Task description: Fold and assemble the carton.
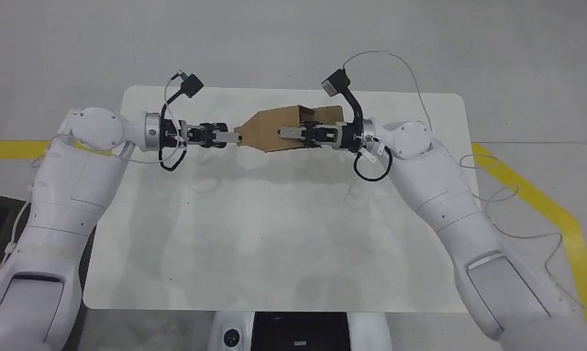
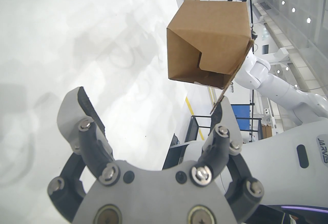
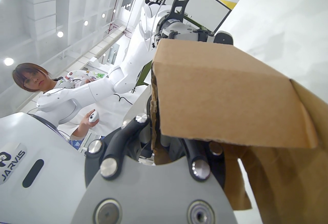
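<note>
The left gripper (image 2: 152, 99), claws spread at the tip of a loose flap (image 2: 232, 79), faces the half-formed carton (image 2: 207, 40) pinched mid-air at the top view's upper middle by the right gripper (image 1: 292, 131); a skewed closing could crumple the flap or twist the carton free.

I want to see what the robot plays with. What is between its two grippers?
The brown carton is between them, seen in the top view. The right gripper is shut on one end; the left gripper is open at the other.
</note>
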`<action>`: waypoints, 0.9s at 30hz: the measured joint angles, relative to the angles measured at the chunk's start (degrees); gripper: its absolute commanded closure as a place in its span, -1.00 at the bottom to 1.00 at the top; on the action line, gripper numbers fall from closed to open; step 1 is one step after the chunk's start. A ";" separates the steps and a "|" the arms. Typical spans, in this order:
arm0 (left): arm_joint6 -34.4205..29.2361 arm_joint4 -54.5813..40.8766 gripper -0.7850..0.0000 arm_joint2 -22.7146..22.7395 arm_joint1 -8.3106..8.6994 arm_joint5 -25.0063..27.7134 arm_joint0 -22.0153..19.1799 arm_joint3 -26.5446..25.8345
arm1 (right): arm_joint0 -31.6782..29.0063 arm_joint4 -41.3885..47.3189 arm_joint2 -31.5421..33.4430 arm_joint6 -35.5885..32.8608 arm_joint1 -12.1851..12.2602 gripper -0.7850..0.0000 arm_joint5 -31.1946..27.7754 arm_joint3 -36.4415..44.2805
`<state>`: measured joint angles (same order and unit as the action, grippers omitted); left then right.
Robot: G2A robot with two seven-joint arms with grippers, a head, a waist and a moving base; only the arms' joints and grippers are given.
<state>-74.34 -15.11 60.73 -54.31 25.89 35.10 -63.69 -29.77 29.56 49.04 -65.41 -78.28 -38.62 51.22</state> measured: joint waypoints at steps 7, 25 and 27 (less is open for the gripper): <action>0.40 -0.68 -1.00 -0.41 -0.18 -0.17 -0.20 0.25 | -0.41 2.52 -0.47 -0.98 -0.50 1.00 0.74 1.55; 0.72 -3.25 -1.00 -2.47 -1.17 0.36 -0.95 -0.18 | -0.91 7.08 -1.40 -2.35 -1.13 1.00 2.10 3.79; 0.96 -3.65 -1.00 -2.71 -1.33 0.44 -1.09 -0.23 | -0.88 7.28 -1.47 -2.42 -1.17 1.00 2.18 3.89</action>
<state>-73.38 -18.75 58.02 -55.64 26.33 34.01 -63.93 -30.65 36.83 47.57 -67.83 -79.45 -36.45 55.11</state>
